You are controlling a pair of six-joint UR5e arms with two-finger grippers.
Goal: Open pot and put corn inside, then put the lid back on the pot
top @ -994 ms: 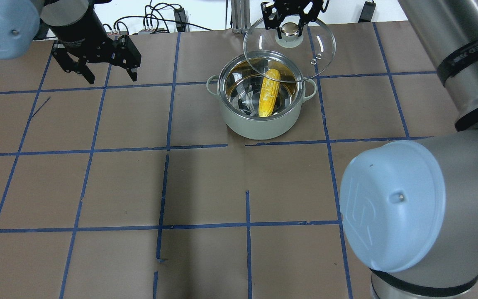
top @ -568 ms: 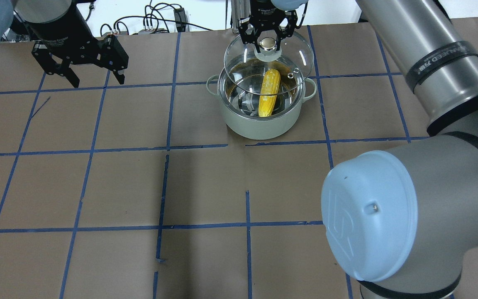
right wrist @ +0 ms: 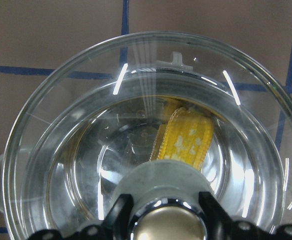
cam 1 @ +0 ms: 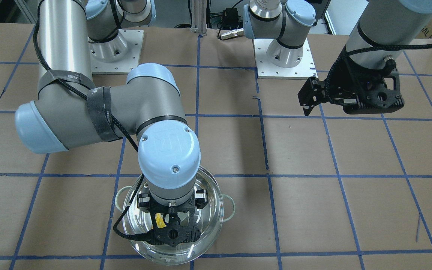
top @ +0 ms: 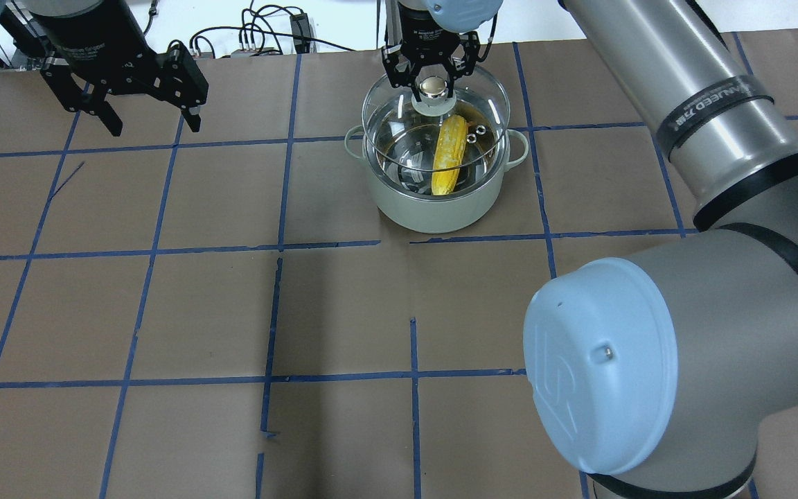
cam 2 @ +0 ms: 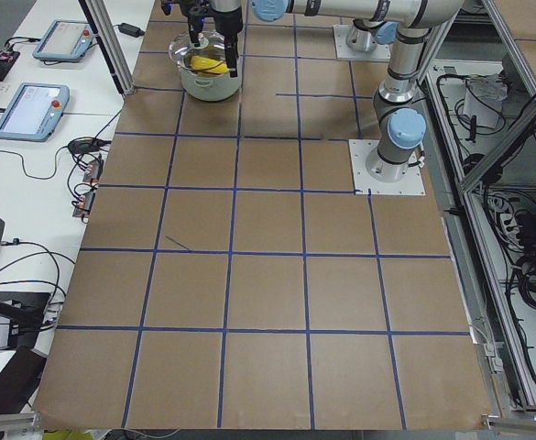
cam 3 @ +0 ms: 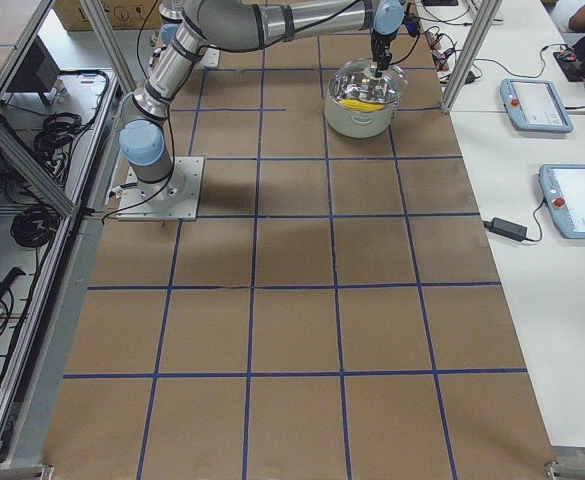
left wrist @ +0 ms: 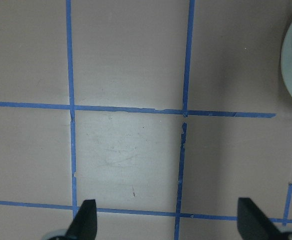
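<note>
Glass and steel shining over matt paper
The clear glass lid [top: 399,114] is throwing glossy glare, its knob [top: 431,86] gleaming like polished metal; the pot [top: 433,210] is showing mirror-bright steel inside and a smooth pale coating outside; the corn [top: 446,166] is looking bumpy, the brown table paper [top: 198,305] lying matt.

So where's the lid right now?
At the overhead view's top centre, the lid is over the pot, its knob held by the right gripper.
</note>
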